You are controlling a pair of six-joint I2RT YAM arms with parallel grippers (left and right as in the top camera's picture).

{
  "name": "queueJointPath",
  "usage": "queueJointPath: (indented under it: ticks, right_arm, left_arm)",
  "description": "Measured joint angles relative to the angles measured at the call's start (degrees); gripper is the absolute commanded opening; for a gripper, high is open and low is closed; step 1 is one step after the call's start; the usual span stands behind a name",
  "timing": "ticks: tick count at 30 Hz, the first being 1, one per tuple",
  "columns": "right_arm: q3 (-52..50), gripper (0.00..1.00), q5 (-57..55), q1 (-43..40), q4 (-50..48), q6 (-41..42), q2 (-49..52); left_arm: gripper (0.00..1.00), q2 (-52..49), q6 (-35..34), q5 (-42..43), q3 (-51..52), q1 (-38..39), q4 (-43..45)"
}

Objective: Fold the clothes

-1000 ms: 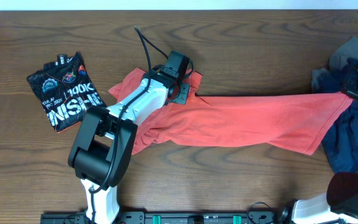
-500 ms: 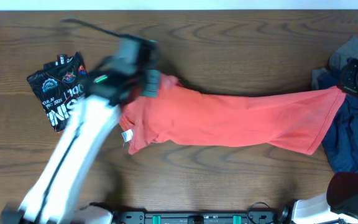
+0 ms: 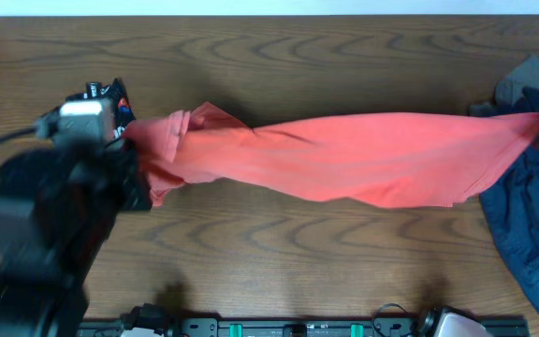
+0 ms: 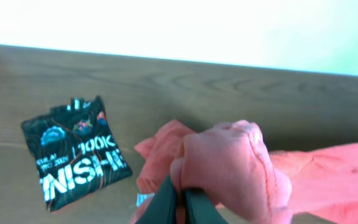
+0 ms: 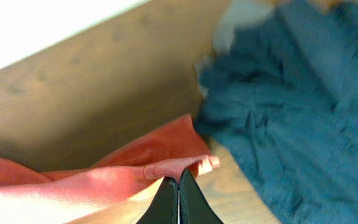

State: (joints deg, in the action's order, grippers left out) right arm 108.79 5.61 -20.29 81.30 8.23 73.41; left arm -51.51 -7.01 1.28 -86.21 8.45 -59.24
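A red shirt (image 3: 344, 154) is stretched across the table between my two grippers. My left gripper (image 4: 180, 190) is shut on its bunched left end (image 4: 229, 162), lifted above the table. In the overhead view the left arm (image 3: 54, 215) is blurred at the left, over the shirt's left end. My right gripper (image 5: 178, 180) is shut on the hem at the shirt's right end (image 5: 166, 168). The right gripper is hard to make out at the right edge of the overhead view.
A folded black printed shirt (image 4: 73, 152) lies at the left, partly hidden by the left arm in the overhead view (image 3: 110, 94). A pile of blue and grey clothes (image 3: 527, 215) lies at the right edge and shows in the right wrist view (image 5: 291, 106).
The left arm swung left and up, pulling the shirt's left end with it. The shirt's right end rose and moved right. The shirt is now drawn out taut.
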Motion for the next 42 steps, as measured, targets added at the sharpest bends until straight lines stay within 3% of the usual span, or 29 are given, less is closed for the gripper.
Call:
queueJointPath:
  ticks: [7, 12, 16, 23, 27, 33, 38, 42]
  right_arm:
    - [0.13, 0.01, -0.68, 0.00, -4.70, 0.00, -12.20]
    - [0.35, 0.01, -2.54, 0.00, -5.73, 0.00, -14.03]
    - [0.44, 0.01, -2.56, 0.00, -5.70, -0.24, -9.88]
    - [0.50, 0.01, 2.21, 0.09, -5.95, -3.37, 8.31]
    - [0.28, 0.01, 4.57, 1.53, -9.53, -4.39, 19.12]
    - [-0.26, 0.01, 10.88, 5.40, -27.47, -3.10, 30.91]
    - [1.14, 0.01, 14.16, 7.37, -42.05, 2.12, 31.43]
    - [9.84, 0.01, 12.50, 7.28, -45.48, 5.29, 29.03]
  left_arm:
    - [0.06, 2.23, 0.00, 0.00, -8.96, -0.11, -8.22]
    - [0.06, 1.73, 0.04, 0.00, -10.34, -0.11, -7.56]
    - [0.06, -1.73, 0.63, 0.02, -10.71, -0.11, -6.19]
    - [0.06, -17.97, 2.45, 0.02, -11.08, -0.11, -3.13]
    - [0.06, -31.54, 4.39, 0.02, -10.99, -0.13, 3.23]
    - [0.06, -47.65, 6.56, 0.02, -10.86, -1.55, 21.00]
    - [0.06, -51.54, 6.78, 0.28, -13.92, -4.83, 29.62]
    - [0.06, -51.54, 6.58, 3.17, -28.63, -7.91, 32.94]
